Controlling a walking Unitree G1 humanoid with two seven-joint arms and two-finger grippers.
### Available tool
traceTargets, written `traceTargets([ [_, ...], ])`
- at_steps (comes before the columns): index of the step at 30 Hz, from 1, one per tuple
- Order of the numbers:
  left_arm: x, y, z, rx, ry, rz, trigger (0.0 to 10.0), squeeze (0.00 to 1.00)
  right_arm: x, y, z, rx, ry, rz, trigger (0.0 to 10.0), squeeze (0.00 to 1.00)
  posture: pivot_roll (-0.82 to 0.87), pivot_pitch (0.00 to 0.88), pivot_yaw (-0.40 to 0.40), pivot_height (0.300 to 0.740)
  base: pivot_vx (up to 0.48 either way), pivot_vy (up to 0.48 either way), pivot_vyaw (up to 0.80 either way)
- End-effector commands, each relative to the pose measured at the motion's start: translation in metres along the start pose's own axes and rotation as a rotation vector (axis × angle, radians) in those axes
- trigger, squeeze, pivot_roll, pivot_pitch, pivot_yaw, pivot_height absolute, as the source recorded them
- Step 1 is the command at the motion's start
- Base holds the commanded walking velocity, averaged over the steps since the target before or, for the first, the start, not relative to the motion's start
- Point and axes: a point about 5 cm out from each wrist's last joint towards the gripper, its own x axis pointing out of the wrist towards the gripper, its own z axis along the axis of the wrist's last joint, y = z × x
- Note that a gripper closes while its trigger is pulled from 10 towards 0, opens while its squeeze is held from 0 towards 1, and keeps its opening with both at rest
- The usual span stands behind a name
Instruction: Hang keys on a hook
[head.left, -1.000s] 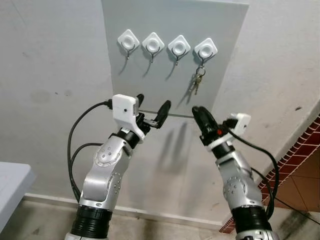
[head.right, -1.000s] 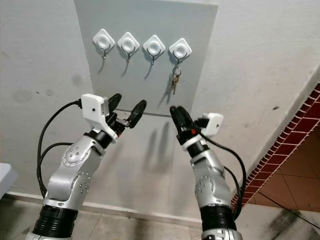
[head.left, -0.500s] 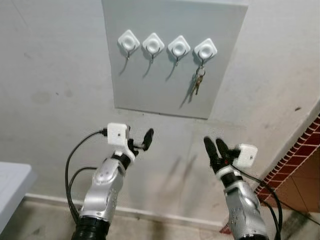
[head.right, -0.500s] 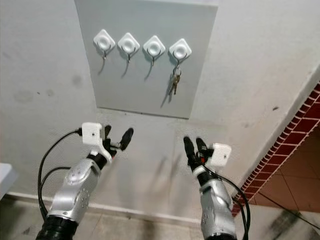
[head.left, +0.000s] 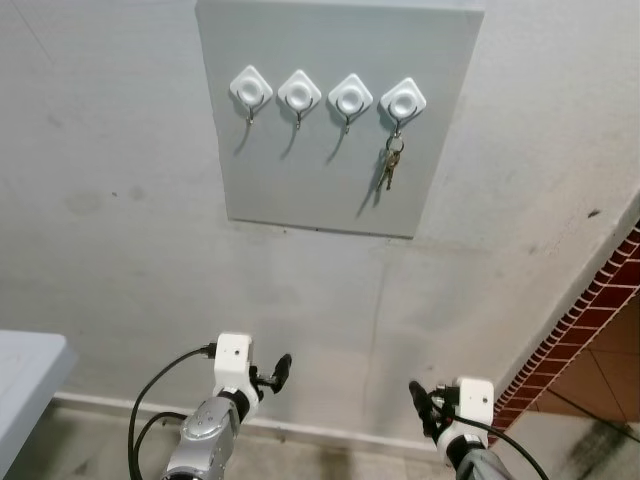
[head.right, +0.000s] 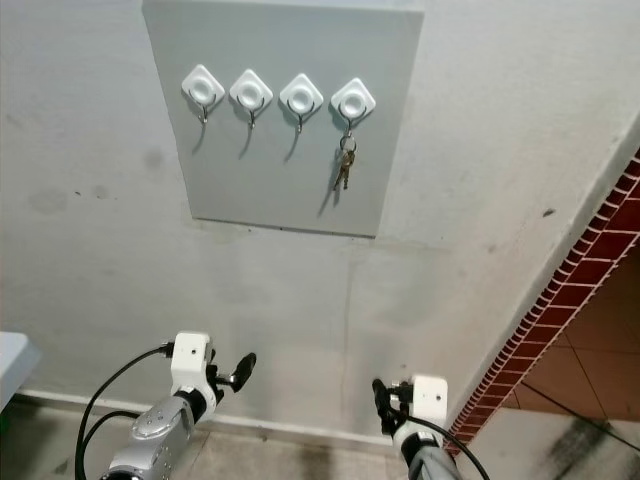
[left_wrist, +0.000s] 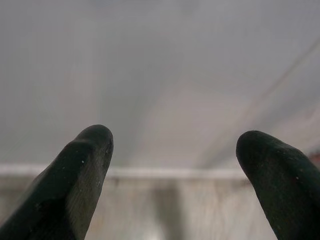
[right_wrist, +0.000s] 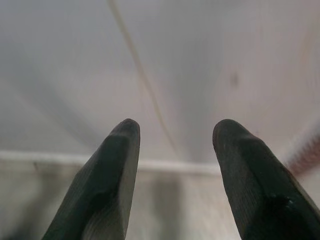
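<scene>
Both claws, the left claw (head.left: 262, 374) and the right claw (head.left: 425, 405), hang low and released, grasping nothing, apparently because the keys (head.left: 390, 166) already dangle from the rightmost hook (head.left: 401, 100) on the wall board (head.left: 310, 180).

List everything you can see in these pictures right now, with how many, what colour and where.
Hook board: one, grey, mounted on the wall.
Hooks: four, white diamond bases, in a row across the board's top.
Keys: one small bunch, metal, hanging from the rightmost hook.
Wall: grey-white, behind the board.
Brick edging: red, slanting at the right.
Table corner: one, pale, lower left.
Left gripper: black fingers, low, open, empty.
Right gripper: black fingers, low, open, empty.
</scene>
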Motion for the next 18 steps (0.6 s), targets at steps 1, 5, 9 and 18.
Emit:
traceTargets([
  [1,-0.003,0.005,-0.011,0.020,0.059,0.034,10.0,0.00,-0.003,-0.004,-0.010,0.001,0.057,-0.029,10.0,0.00,-0.01,0.000,0.018,0.740,0.000,0.000,0.00],
  [5,-0.013,0.011,-0.036,0.022,0.164,0.086,10.0,0.00,-0.011,-0.010,-0.024,0.009,0.121,-0.069,10.0,1.00,-0.02,0.000,0.018,0.740,0.000,0.000,0.00],
  [9,-0.020,0.014,-0.050,0.028,0.225,0.105,10.0,0.00,-0.017,-0.014,-0.034,0.003,0.175,-0.101,10.0,1.00,-0.02,0.000,0.018,0.740,0.000,0.000,0.00],
  [18,-0.034,0.022,-0.071,0.002,0.291,0.145,10.0,0.00,-0.044,-0.024,-0.073,0.007,0.369,-0.177,10.0,1.00,-0.02,0.000,0.014,0.740,0.000,0.000,0.00],
])
